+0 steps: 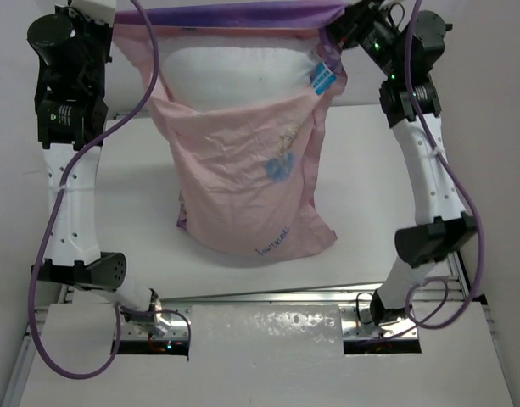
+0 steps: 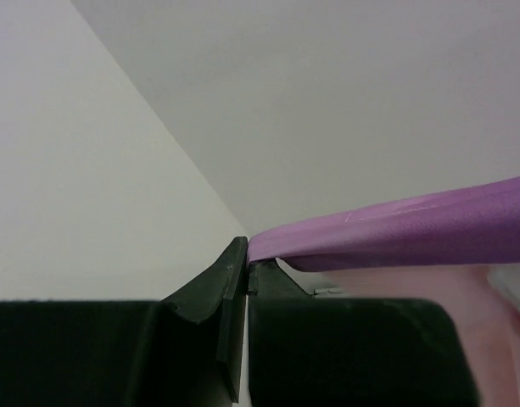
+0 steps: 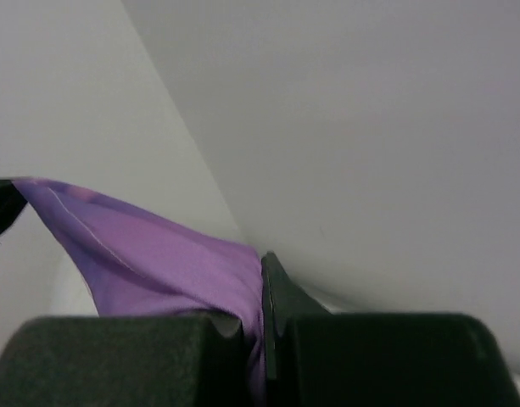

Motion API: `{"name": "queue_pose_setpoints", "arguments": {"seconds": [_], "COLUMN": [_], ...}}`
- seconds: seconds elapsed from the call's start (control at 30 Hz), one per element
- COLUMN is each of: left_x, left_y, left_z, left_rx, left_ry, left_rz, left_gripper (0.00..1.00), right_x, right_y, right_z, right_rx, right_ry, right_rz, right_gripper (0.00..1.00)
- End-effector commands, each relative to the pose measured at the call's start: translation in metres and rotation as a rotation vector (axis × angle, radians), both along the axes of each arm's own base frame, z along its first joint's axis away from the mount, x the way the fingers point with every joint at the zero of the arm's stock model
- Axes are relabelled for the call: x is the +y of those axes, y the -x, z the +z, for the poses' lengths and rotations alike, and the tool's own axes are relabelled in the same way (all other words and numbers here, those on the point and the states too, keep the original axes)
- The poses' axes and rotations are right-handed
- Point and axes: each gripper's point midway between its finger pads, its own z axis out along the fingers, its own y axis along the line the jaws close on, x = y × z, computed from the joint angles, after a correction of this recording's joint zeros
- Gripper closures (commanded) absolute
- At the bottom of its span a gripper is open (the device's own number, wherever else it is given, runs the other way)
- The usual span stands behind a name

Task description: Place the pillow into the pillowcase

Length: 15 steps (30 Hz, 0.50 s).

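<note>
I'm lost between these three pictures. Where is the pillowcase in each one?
Top view: the pillowcase hangs in the middle, pink, from the top edge down.
Left wrist: a purple band from centre to right edge, pinched in the left tool.
Right wrist: purple cloth at left-centre, pinched in the right tool.
Shared landmark: its purple hem, stretched between both tools.

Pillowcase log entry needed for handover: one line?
left end effector shut on pillowcase | right end effector shut on pillowcase | pillow partly inside
</note>
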Motion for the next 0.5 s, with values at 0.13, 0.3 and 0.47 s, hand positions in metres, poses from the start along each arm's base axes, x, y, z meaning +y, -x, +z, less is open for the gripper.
{"name": "queue_pose_setpoints", "arguments": {"seconds": [0.13,0.3,0.47], "left_x": [0.085,0.066,0.083], "left_y": [0.127,0.307,0.147], "left_z": [0.153,0.225,0.106], "left_rx": [-0.517,-0.916,-0.397], "left_ry": [-0.027,-0.084,-0.088], "left_rz": [0.434,0.491,0.441], "left_gripper": [1.00,1.00,1.00], "right_x": [-0.075,-0.109,-0.082], "right_y": [0.157,0.315,0.123], "right_z": [0.236,0.218,0.166], "right_rx": [-0.643,-0.946,-0.439], "right_ry": [-0.259,-0.239,-0.184], "right_rz": [-0.164,-0.335,-0.266], "right_gripper": [1.00,1.00,1.00]}}
